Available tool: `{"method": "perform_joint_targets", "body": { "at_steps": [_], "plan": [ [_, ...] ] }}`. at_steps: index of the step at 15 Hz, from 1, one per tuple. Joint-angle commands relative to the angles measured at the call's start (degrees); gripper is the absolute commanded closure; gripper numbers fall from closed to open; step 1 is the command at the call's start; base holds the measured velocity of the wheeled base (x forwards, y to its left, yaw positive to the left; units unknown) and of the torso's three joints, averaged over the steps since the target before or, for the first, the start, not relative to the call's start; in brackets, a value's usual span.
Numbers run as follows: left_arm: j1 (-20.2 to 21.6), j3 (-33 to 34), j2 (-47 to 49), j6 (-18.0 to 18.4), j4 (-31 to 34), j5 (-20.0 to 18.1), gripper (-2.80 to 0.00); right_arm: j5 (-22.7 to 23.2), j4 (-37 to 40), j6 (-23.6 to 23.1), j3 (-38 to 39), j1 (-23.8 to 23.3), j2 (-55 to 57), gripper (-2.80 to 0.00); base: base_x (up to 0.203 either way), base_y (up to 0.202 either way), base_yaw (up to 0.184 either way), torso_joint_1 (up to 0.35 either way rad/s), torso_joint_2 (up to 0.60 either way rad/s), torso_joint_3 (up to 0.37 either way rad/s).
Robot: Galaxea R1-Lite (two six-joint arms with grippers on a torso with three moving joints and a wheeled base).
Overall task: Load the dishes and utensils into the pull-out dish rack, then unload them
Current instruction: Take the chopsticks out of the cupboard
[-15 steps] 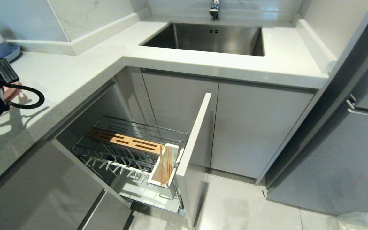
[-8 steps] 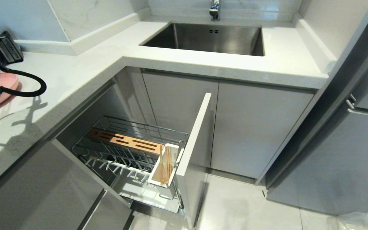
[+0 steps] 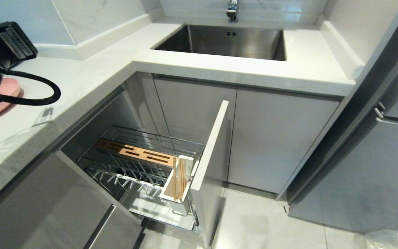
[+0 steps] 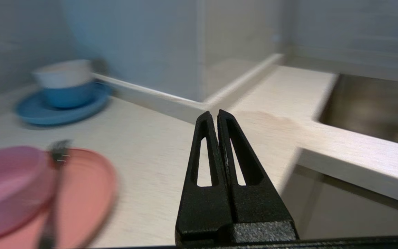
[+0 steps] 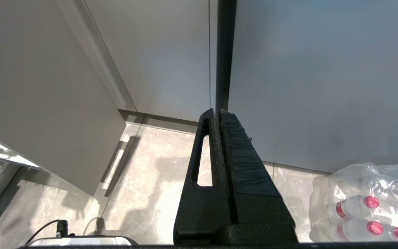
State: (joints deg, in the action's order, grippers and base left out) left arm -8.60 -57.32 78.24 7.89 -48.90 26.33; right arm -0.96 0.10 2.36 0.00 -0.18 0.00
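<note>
Left gripper [image 4: 217,116] pressed together and empty, above the counter [image 4: 157,166], away from the sink [image 3: 226,41]. Beside it on the counter, pink bowl [image 4: 7,188] on pink plate [image 4: 86,193], a blurred fork [image 4: 52,193] lying across them. Rack [image 3: 140,166] pulled out below the sink's counter, chopsticks [image 3: 178,181] upright in its white holder [image 3: 171,199]. Blue plate [image 4: 38,114] with stacked bowls [image 4: 66,83] farther back by the wall. Right gripper [image 5: 217,114] likewise pressed together, empty, parked over the floor [image 5: 143,180] near bagged bottles [image 5: 371,204].

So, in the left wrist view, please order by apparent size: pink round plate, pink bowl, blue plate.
1. pink round plate
2. pink bowl
3. blue plate
The blue plate lies farther away, so its true rank is unsure.
</note>
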Motion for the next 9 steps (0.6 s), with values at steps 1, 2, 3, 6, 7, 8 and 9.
{"method": "perform_joint_targets", "body": {
  "at_steps": [1, 2, 3, 6, 7, 8, 9],
  "plan": [
    [-2.7, 0.4, -2.7, -0.7, 1.8, 0.4, 0.0, 0.0, 0.0, 0.0, 0.1, 0.0, 0.0, 0.0, 0.0, 0.0, 0.0, 0.0, 0.0, 0.0],
    [-2.8, 0.2, -3.3, -1.6, 3.2, 0.5, 0.0, 0.0, 0.0, 0.0, 0.1, 0.0, 0.0, 0.0, 0.0, 0.0, 0.0, 0.0, 0.0, 0.0],
    [-3.1, 0.1, -3.8, -2.4, 5.9, 0.5, 0.0, 0.0, 0.0, 0.0, 0.1, 0.0, 0.0, 0.0, 0.0, 0.0, 0.0, 0.0, 0.0, 0.0],
    [-7.8, -0.1, -4.2, -7.7, 17.5, 0.6, 0.0, 0.0, 0.0, 0.0, 0.1, 0.0, 0.0, 0.0, 0.0, 0.0, 0.0, 0.0, 0.0, 0.0],
    [-9.8, -0.2, -3.9, -10.0, 22.2, 0.6, 0.0, 0.0, 0.0, 0.0, 0.1, 0.0, 0.0, 0.0, 0.0, 0.0, 0.0, 0.0, 0.0, 0.0],
    [-12.4, -0.4, -3.1, -12.7, 27.8, 0.6, 0.0, 0.0, 0.0, 0.0, 0.1, 0.0, 0.0, 0.0, 0.0, 0.0, 0.0, 0.0, 0.0, 0.0],
    [-15.3, -0.7, -2.0, -15.6, 33.3, 0.6, 0.0, 0.0, 0.0, 0.0, 0.1, 0.0, 0.0, 0.0, 0.0, 0.0, 0.0, 0.0, 0.0, 0.0]
  ]
}}
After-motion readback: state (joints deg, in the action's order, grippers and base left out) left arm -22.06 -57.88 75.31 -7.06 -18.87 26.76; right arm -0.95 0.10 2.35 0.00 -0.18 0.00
